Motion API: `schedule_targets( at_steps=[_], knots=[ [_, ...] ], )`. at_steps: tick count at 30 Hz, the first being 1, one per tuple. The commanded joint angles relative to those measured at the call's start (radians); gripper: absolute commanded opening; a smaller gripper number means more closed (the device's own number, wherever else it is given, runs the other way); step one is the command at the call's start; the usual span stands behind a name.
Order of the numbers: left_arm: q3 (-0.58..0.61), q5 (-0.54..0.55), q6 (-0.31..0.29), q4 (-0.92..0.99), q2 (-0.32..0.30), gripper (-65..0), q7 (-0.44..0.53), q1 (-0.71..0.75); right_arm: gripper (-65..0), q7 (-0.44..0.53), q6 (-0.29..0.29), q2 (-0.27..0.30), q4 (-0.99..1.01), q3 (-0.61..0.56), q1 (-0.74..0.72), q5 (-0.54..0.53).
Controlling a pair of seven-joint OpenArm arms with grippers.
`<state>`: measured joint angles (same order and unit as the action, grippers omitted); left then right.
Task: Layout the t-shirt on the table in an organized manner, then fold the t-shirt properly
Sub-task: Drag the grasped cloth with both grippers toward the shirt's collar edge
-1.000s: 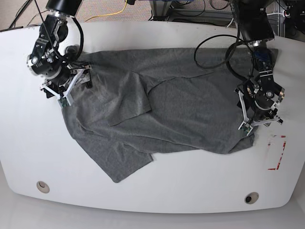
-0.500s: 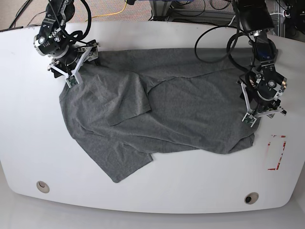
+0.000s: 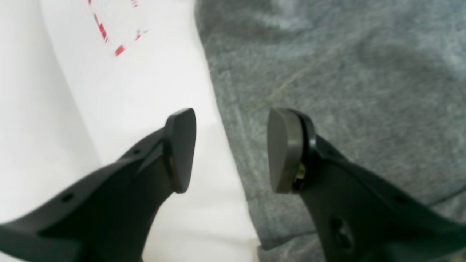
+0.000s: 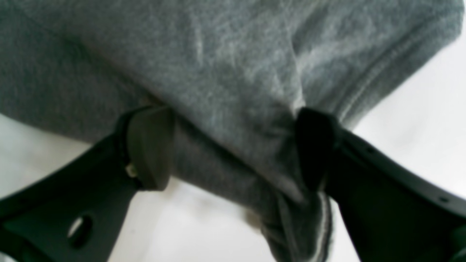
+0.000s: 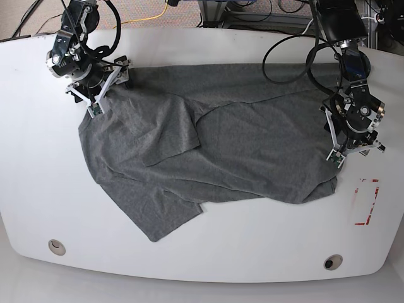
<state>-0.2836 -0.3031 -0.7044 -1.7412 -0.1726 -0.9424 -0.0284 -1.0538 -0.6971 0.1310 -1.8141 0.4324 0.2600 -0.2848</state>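
While the t-shirt lies rumpled across the bench, one sleeve folded over, laying-out looks unfinished and folding unstarted: the right fingers straddle a bunched corner, the left fingers parted over its edge.

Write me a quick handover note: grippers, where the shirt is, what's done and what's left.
Left gripper: open, empty, straddling the t-shirt edge beside the red tape mark.
Right gripper: jaws around a bunched fold at the shirt's far corner; not clearly clamped.
Shirt: spread on the table but wrinkled, one flap folded over its middle, a corner trailing toward the near edge.
Done: rough spreading. Left: flatten, square up, then all folds.
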Motion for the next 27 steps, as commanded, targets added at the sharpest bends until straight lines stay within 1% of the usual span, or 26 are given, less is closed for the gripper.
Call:
schedule_targets(
  at_steps=[1, 11, 13, 15, 16, 20, 21, 23, 25, 27],
  knots=[
    [-0.003, -0.003, 0.006, -0.021, -0.008, -35.0, 0.015, -0.015, -21.6, 0.014, -0.001, 0.012, -0.008, 0.004, -0.017, -0.011],
    [-0.003, -0.003, 0.006, -0.018, -0.006, -35.0, 0.015, -0.015, -23.0, 0.014, -0.001, 0.012, -0.005, 0.006, -0.026, -0.011],
    [-0.003, -0.003, 0.006, -0.018, -0.006, -35.0, 0.015, -0.015, -24.9, 0.014, -0.001, 0.012, -0.005, 0.006, -0.026, -0.011],
    [-0.003, -0.003, 0.006, -0.018, -0.006, -35.0, 0.015, -0.015, -31.7, 0.014, -0.001, 0.012, -0.005, 0.006, -0.024, -0.011],
    [-0.003, -0.003, 0.006, -0.018, -0.006, -35.0, 0.015, -0.015, -36.5, 0.014, -0.001, 0.012, -0.005, 0.006, -0.023, -0.011],
    [-0.003, -0.003, 0.006, -0.018, -0.006, -35.0, 0.015, -0.015, -59.5, 0.014, -0.001, 0.012, -0.005, 0.006, -0.021, -0.009],
    [-0.003, -0.003, 0.006, -0.018, -0.006, -35.0, 0.015, -0.015, -63.9, 0.014, -0.001, 0.012, -0.005, 0.006, -0.021, -0.009],
    [-0.003, -0.003, 0.006, -0.018, -0.006, -35.0, 0.015, -0.015, -65.0, 0.014, -0.001, 0.012, -0.005, 0.006, -0.018, -0.009],
    [-0.001, -0.003, 0.006, -0.018, -0.006, -35.0, 0.015, -0.015, -63.4, 0.014, -0.001, 0.012, -0.011, 0.006, -0.015, -0.009],
    [0.001, -0.003, 0.006, -0.019, -0.005, -35.0, 0.015, -0.015, -65.0, 0.013, -0.001, 0.012, -0.02, 0.006, -0.008, -0.009]
  ],
)
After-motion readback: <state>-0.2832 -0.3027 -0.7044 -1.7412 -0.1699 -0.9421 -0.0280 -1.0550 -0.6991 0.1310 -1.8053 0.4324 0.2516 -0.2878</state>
